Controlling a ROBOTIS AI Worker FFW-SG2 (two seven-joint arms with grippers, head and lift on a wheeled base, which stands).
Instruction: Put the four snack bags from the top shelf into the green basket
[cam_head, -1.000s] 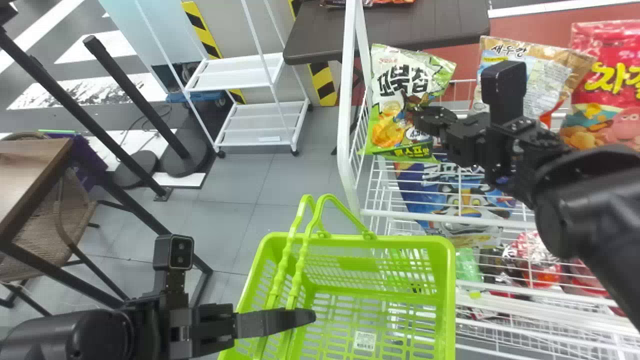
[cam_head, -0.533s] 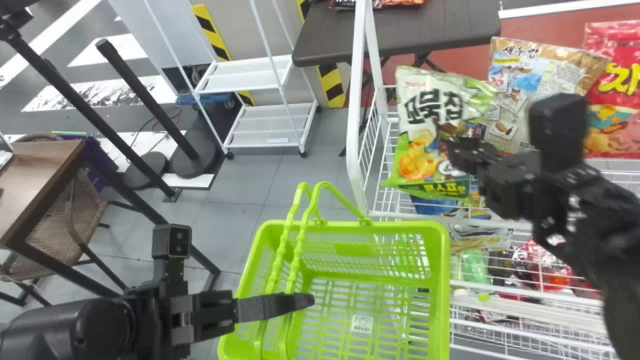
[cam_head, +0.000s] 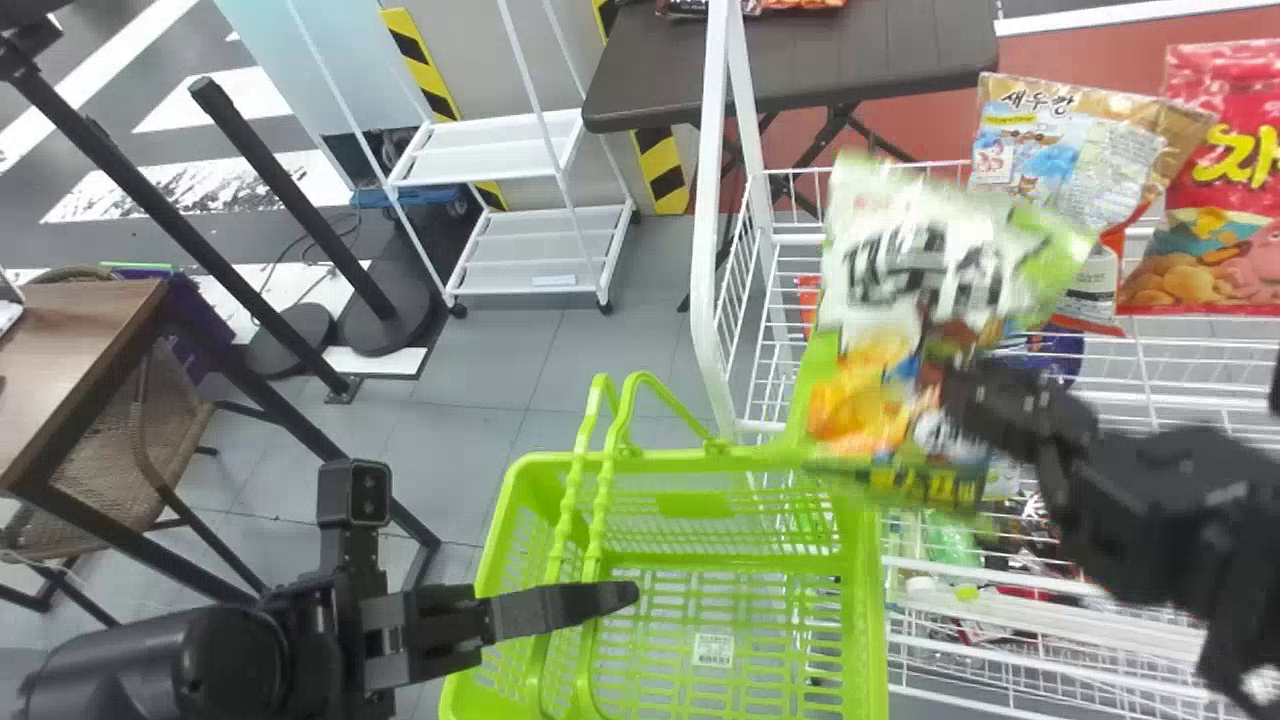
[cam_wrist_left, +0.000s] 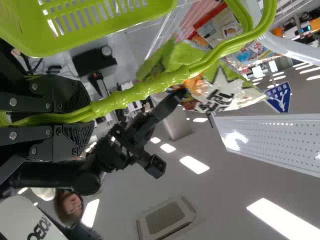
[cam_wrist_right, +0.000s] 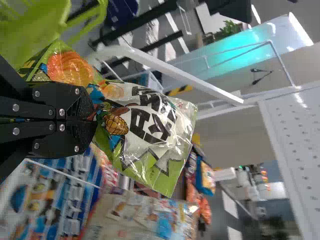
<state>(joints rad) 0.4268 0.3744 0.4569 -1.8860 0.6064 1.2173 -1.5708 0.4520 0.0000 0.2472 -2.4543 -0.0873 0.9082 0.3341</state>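
Observation:
My right gripper (cam_head: 950, 375) is shut on the green-and-white snack bag (cam_head: 890, 300), which hangs upright just beyond the far right corner of the green basket (cam_head: 780, 455). In the right wrist view, the gripper (cam_wrist_right: 92, 119) pinches the edge of that bag (cam_wrist_right: 155, 125). My left gripper (cam_head: 600, 600) keeps still at the basket's left side. The left wrist view shows this gripper (cam_wrist_left: 87, 115) shut on the basket's handles (cam_wrist_left: 150, 86). On the top shelf stand a tan snack bag (cam_head: 1040, 135) and a red snack bag (cam_head: 1230, 240).
The white wire rack (cam_head: 708, 220) rises beside the basket, its upright post near the held bag. Lower shelves carry more packs, among them a green one (cam_head: 950, 540). A dark table (cam_head: 800, 60) and a white cart (cam_head: 490, 150) stand behind; a wooden table (cam_head: 70, 350) is at left.
My right gripper has drawn the green-and-white bag away from the rack, down and to the right in the head view. The left arm has barely moved.

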